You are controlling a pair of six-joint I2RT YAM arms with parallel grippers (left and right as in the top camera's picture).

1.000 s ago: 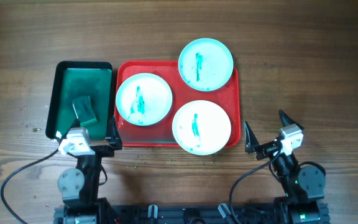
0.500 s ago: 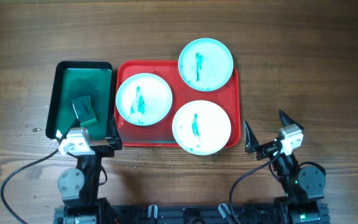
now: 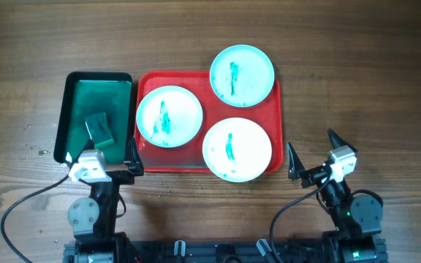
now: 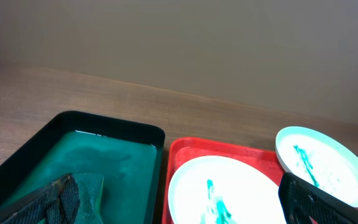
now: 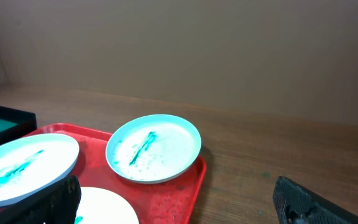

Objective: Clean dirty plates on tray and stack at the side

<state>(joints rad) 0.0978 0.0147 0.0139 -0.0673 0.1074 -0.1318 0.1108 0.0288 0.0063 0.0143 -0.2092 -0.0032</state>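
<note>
Clearly, far plate [image 3: 242, 76] overhangs tray [image 3: 146, 159] rim (left hand [image 3: 99, 155], right hand [image 3: 313, 151] apparently spread).

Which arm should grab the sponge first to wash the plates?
Probably the left. The left gripper, open, sits right next to the sponge in the dark green tray. The right gripper, also open, is past the red tray on its other side, so it would have to reach across the plates.

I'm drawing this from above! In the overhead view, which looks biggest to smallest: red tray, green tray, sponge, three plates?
1. red tray
2. green tray
3. left plate, top plate and bottom plate: all three look alike, so they tie
4. sponge
</note>
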